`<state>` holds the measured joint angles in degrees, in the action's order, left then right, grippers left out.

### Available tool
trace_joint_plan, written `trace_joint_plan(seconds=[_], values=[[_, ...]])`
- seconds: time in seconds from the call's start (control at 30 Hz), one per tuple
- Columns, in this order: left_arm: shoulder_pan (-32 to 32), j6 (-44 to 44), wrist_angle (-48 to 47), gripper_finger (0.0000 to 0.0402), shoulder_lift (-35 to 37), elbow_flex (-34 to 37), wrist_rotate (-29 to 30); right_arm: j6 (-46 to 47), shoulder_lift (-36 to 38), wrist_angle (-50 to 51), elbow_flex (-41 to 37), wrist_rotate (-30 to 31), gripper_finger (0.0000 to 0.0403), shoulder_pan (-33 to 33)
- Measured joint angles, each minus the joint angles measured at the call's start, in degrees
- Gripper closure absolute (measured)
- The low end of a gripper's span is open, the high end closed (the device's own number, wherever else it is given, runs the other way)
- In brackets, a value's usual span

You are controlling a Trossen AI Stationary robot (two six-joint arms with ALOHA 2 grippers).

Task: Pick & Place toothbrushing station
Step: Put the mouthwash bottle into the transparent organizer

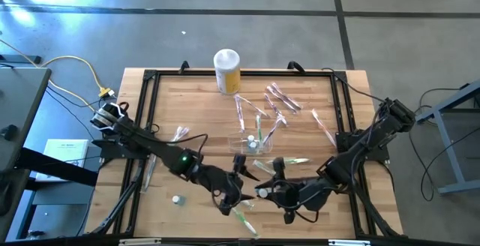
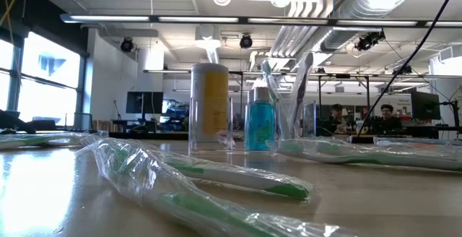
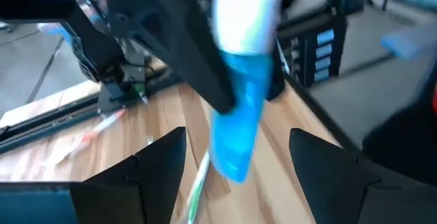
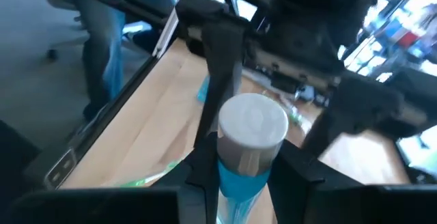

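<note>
Two grippers meet near my table's front: right gripper (image 4: 242, 173) clamps a blue bottle (image 4: 251, 128), left gripper (image 3: 237, 135) gapes wide, gripping nothing; the clear holder (image 1: 234, 139) stands mid-table, long side running left-right.

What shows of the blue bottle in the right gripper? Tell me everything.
The blue bottle is small, of see-through blue plastic, closed by a round white cap. The right gripper clamps it just below the cap, apparently clear of the wooden table. The left gripper flanks it, fingers open, not touching.
</note>
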<state>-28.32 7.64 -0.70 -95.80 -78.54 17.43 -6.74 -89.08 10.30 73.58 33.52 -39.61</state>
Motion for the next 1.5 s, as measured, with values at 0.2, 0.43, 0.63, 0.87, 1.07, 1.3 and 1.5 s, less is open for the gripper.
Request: trace_joint_plan(seconds=[0.2, 0.43, 0.63, 0.87, 1.07, 1.3, 1.5], values=[[-0.08, -0.68, 4.67, 0.0149, -0.03, 0.00, 0.02, -6.26, -0.02, -5.32, 0.00, 4.83, 0.0317, -1.48], [-0.03, -0.32, 4.84, 0.0149, -0.05, 0.00, 0.04, -12.17, -0.02, -10.18, -0.02, 8.19, 0.0312, -3.95], [-0.19, 1.07, 4.87, 0.0149, -0.05, 0.00, 0.02, -12.59, -0.04, -10.56, -0.02, 8.39, 0.0317, -3.99], [-0.13, 1.15, 7.65, 0.0149, -0.10, 0.00, 0.14, -12.63, -0.04, -11.23, -0.02, 8.35, 0.0311, -3.74], [-0.13, 2.72, 10.56, 0.0150, -0.10, 0.00, 0.28, -13.05, -0.04, -11.67, -0.02, 8.37, 0.0314, -3.72], [0.40, 2.62, 9.11, 0.0196, -0.10, 0.00, 0.28, -14.30, -0.04, -12.22, -0.02, 8.63, 0.0314, -3.74], [0.36, 2.64, 8.63, 0.0283, -0.10, -0.02, 0.26, -14.24, -0.04, -12.32, -0.02, 8.57, 0.0307, -3.72]])
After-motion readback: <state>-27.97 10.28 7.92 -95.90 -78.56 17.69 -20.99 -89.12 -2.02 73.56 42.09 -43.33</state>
